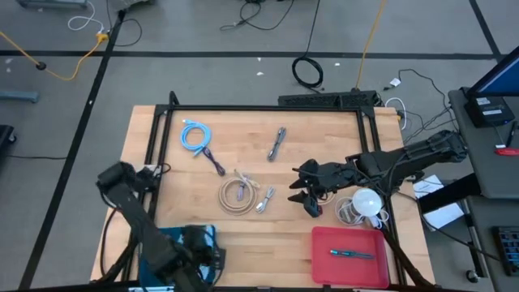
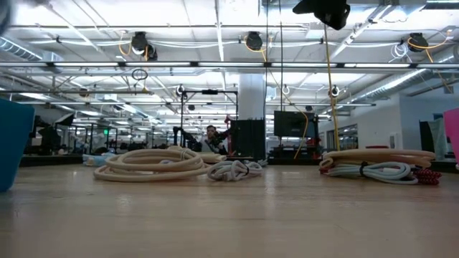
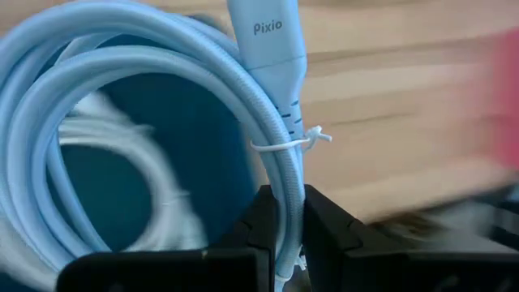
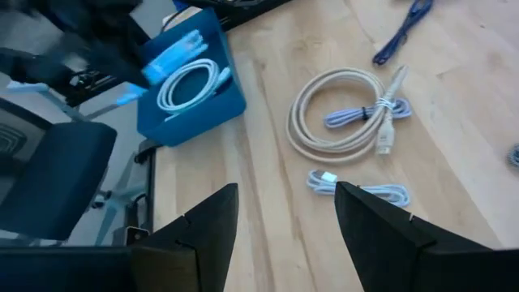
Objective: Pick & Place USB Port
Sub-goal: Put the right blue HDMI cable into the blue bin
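My left gripper (image 3: 288, 203) hovers over the blue bin (image 1: 174, 241) near the table's near left corner, shut on a coiled light-blue USB cable (image 3: 122, 57) with a "Pixio" plug (image 3: 268, 40). A white cable (image 4: 190, 85) lies inside the bin. The right wrist view shows the held cable (image 4: 174, 55) above the bin (image 4: 190, 105). My right gripper (image 1: 308, 195) is open in the air right of the table's middle, above a small white cable (image 4: 361, 191) and a beige coil (image 1: 237, 195), touching nothing. My left gripper pinches the light-blue cable's bundled strands (image 3: 289, 182) between its two fingers, just below the white tie (image 3: 292, 144) and the plug. The fingers lie across the strands. The coil is lifted clear, above the bin.
Another light-blue coil (image 1: 195, 136), a dark cable (image 1: 215, 162) and a grey cable (image 1: 277, 144) lie toward the far side. A white coil (image 1: 361, 207) sits beside a red tray (image 1: 349, 258) holding a pen-like item. A black frame (image 1: 259, 108) borders the table.
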Robot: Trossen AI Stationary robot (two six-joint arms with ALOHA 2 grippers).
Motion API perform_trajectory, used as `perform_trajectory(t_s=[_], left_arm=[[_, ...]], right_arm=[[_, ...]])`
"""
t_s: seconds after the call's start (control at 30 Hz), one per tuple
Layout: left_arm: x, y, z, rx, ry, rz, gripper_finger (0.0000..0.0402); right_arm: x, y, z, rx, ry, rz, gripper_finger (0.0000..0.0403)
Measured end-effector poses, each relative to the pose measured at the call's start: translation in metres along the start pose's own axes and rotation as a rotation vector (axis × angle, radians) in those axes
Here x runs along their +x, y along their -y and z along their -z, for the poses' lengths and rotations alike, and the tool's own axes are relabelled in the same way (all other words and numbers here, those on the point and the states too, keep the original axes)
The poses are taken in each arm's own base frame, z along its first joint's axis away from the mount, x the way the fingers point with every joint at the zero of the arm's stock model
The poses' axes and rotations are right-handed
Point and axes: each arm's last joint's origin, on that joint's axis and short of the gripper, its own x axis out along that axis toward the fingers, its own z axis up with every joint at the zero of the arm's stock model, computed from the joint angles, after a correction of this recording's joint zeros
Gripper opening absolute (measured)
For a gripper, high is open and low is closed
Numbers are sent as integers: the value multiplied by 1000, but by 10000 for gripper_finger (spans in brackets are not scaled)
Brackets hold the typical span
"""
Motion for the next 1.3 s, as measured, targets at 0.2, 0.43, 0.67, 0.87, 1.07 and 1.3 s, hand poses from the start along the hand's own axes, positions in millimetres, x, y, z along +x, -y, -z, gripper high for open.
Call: perform_trajectory(t_s=[0.2,0.43,0.67,0.87,1.07,1.3], left_arm=[[24,-2,18,15,-8,-72,32],[42,1,21,15,-3,-115,32],[56,-6,18,19,-18,-196,32],[74,-15,15,27,-47,-266,32],[90,-14,13,22,-72,-193,32],[89,-14,2,43,-39,-241,55]], right_arm=[[-1,-5,2,6,0,-21,199],[-2,-13,6,-2,-6,-48,199],[-3,-18,9,-14,-11,-68,199],[-3,-18,10,-17,-12,-70,199],[-7,-19,9,-24,-5,-79,199],[-9,-19,9,-22,2,-84,199]])
